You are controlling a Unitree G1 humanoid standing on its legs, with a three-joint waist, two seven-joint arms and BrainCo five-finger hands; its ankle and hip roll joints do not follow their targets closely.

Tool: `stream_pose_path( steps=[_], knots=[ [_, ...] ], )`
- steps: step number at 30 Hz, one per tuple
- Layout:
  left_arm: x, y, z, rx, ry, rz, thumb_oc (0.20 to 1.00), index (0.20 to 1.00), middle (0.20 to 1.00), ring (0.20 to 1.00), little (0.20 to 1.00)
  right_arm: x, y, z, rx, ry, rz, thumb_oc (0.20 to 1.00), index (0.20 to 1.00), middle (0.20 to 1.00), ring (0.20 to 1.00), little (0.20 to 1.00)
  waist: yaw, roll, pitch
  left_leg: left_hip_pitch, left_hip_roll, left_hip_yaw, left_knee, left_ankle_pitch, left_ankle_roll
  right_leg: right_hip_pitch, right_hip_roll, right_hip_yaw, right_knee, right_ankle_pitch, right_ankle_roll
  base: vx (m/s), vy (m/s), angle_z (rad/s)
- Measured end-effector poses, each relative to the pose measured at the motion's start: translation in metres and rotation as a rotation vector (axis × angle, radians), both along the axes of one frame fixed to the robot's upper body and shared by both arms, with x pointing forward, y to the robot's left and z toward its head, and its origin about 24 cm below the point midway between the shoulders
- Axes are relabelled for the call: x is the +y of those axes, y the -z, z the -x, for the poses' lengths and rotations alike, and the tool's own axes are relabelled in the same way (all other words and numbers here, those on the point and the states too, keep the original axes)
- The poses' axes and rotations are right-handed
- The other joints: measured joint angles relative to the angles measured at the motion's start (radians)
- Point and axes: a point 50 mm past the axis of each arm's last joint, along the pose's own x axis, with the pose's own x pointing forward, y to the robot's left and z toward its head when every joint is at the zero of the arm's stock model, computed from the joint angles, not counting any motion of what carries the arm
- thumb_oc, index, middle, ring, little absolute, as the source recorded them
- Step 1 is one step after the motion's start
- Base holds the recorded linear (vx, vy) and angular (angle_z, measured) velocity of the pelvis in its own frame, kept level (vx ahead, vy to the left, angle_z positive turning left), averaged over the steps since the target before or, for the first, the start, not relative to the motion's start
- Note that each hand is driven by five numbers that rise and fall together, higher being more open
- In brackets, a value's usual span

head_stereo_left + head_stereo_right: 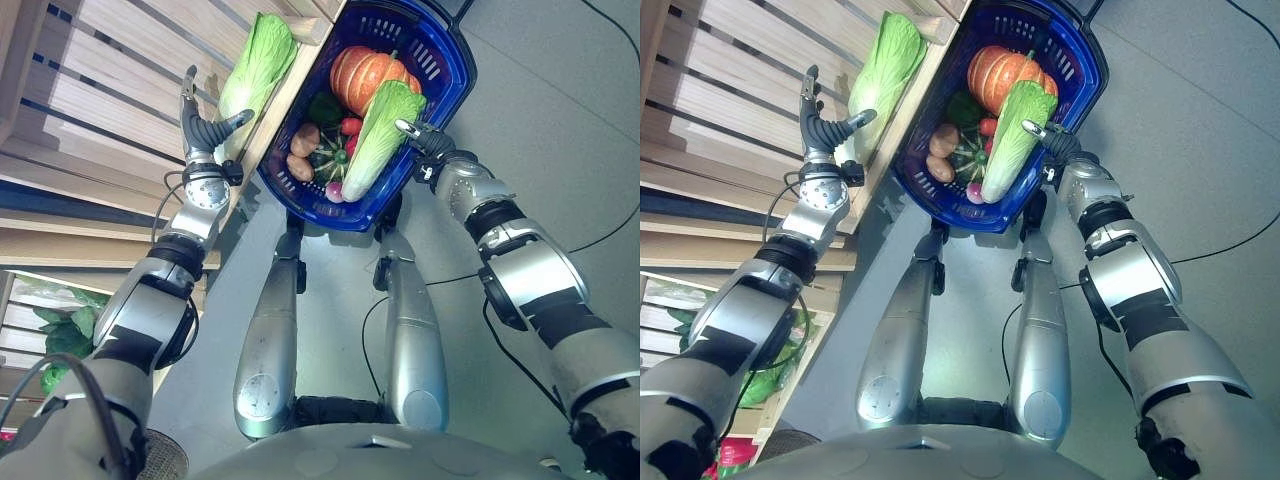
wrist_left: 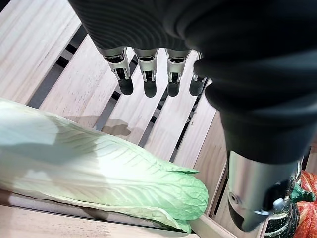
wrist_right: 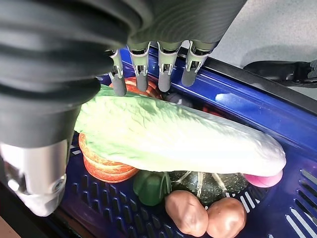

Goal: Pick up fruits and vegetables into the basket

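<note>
The blue basket sits on the grey floor right up against the wooden slatted shelf, and it's pretty loaded. There's an orange pumpkin, a napa cabbage lying across the top of the pile, two brown potatoes, a dark green squash, a green pepper and something pink poking out under the cabbage's white end.

The right hand hovers over that cabbage at the basket's rim — fingers straight, thumb apart, nothing in its grasp.

A second napa cabbage lies on the shelf's edge, just beside the basket. The left hand is right next to it, fingers straight and spread over the slats, thumb reaching toward the leaves — not closed on anything, from what I can see.
</note>
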Motion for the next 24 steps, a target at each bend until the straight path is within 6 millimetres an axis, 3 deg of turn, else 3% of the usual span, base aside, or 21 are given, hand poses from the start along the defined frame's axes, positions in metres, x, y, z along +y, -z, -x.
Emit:
stream_pose_path(
  steps=[9, 16, 24],
  knots=[
    [-0.001, 0.009, -0.001, 0.083, -0.057, -0.099, 1.000, 1.000, 1.000, 1.000, 1.000, -0.001, -0.011, -0.003, -0.093, 0.030, 0.023, 1.000, 1.000, 1.000, 1.000, 1.000, -0.004, 0.000, 0.000, -0.001, 0.000, 0.003, -0.001, 0.000, 0.000, -0.003, 0.001, 0.003, -0.001, 0.000, 0.000, 0.00, 0.000, 0.00],
    [0.009, 0.015, 0.000, 0.131, -0.175, -0.157, 1.000, 1.000, 1.000, 1.000, 1.000, 0.017, -0.051, -0.003, -0.349, 0.054, 0.011, 1.000, 1.000, 1.000, 1.000, 1.000, -0.032, 0.000, 0.000, -0.027, 0.002, 0.020, -0.001, -0.003, 0.003, -0.038, 0.006, 0.021, -0.001, 0.004, 0.004, -0.01, 0.009, -0.05],
    [0.021, 0.019, 0.004, 0.149, -0.257, -0.208, 1.000, 1.000, 1.000, 1.000, 1.000, 0.007, -0.052, 0.015, -0.503, 0.150, 0.058, 1.000, 1.000, 1.000, 1.000, 1.000, -0.072, 0.000, 0.000, -0.027, 0.014, 0.026, -0.001, -0.009, 0.007, -0.033, 0.019, 0.026, -0.018, 0.006, 0.001, -0.01, 0.023, -0.05]
  ],
)
